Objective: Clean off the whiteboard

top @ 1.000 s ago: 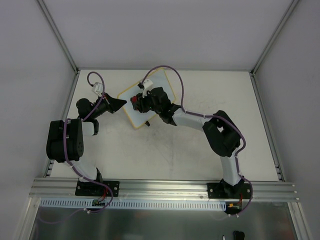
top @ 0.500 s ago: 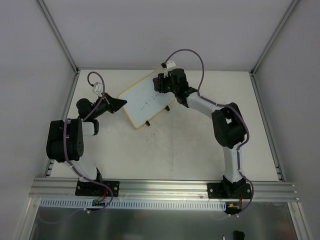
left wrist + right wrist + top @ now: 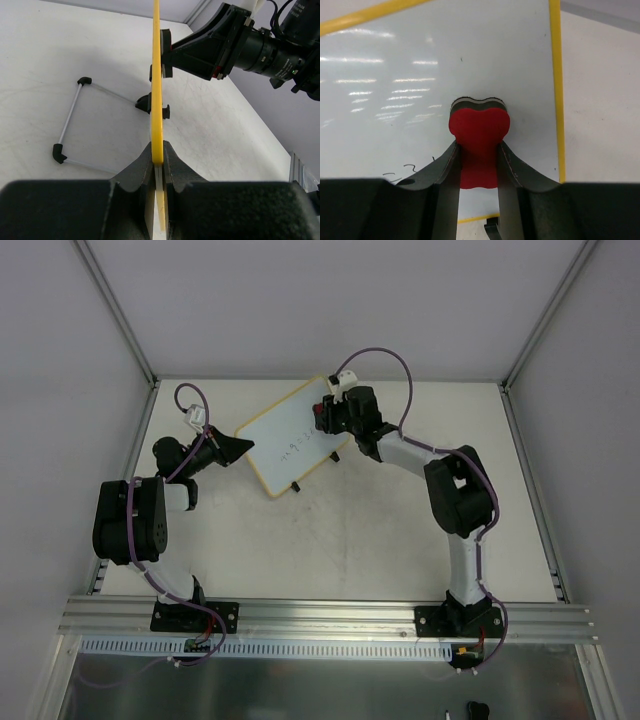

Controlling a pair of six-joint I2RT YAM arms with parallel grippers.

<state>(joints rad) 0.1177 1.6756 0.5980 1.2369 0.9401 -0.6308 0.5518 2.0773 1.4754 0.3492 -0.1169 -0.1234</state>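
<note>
Yellow rim runs edge-on through the left wrist view, where the left gripper (image 3: pixel 157 151) has its fingers pressed onto the whiteboard (image 3: pixel 156 75) at the frame. Only this view shows a thin rod stand (image 3: pixel 70 120) with black corner pieces, reaching from the board's back onto the table (image 3: pixel 45 45). The right arm's hardware comes at the board from the opposite side.

From above, the board's white face shows instead. It sits at the far middle of the table, turned at an angle between the two arms, with the left gripper at its left corner. Dark handwritten marks (image 3: pixel 295 450) sit toward its near right part, and two small black feet (image 3: pixel 295 486) show along its near edge.

Farther on, the right gripper (image 3: pixel 479 150) pinches a red eraser (image 3: pixel 479 126). The right wrist view alone shows the eraser's dark felt face flat against the white surface, just beside the yellow right edge. A few marks lie below and left of it.
</note>
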